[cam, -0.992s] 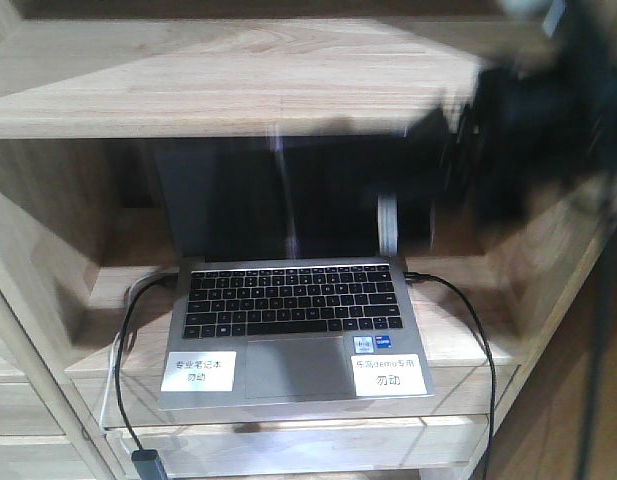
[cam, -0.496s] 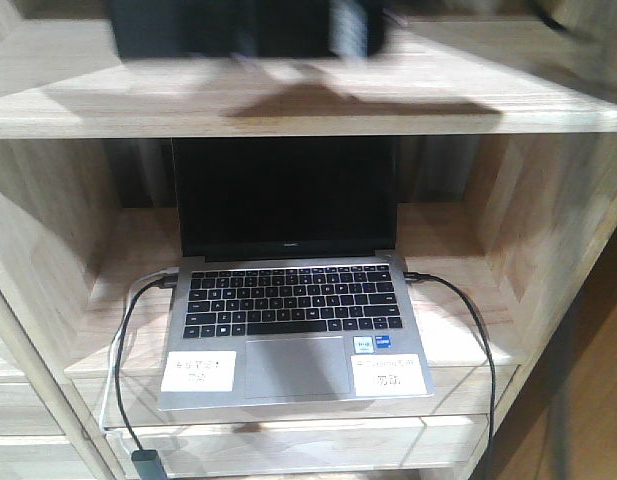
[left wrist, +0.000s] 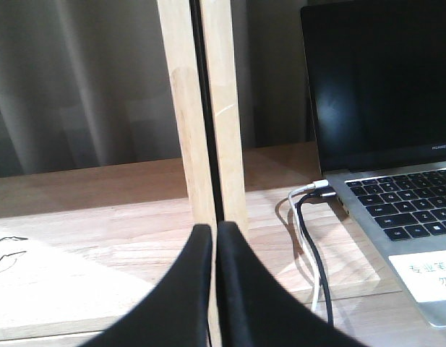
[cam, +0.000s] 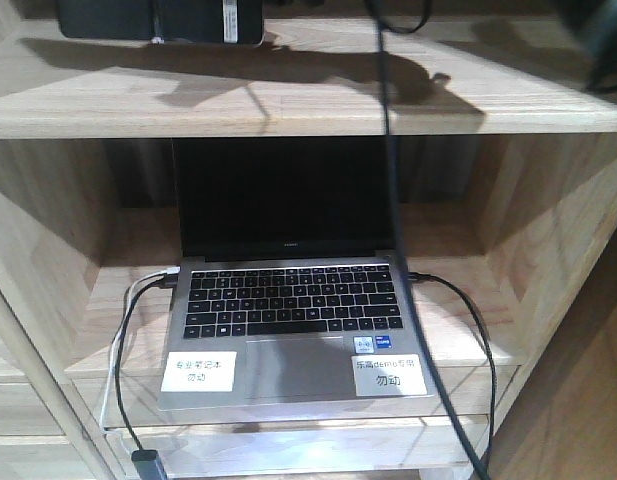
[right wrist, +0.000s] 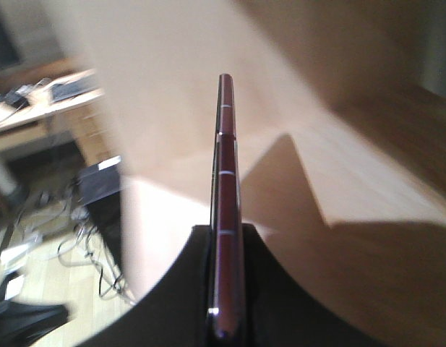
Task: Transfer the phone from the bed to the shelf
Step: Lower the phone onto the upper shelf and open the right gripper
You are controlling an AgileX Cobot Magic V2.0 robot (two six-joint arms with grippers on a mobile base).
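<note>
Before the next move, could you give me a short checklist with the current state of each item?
1. Grip on the phone: ok. It sits edge-on between the right gripper fingers.
2. Landing spot on the shelf: ok. The right wrist view shows bare pale board beside the phone, though blurred.
3. Phone touching the board: cannot tell.
4. Left gripper: ok. It is shut on nothing, low beside the laptop.
5. Black cable: not ok. It hangs down across the shelf front and might snag.
</note>
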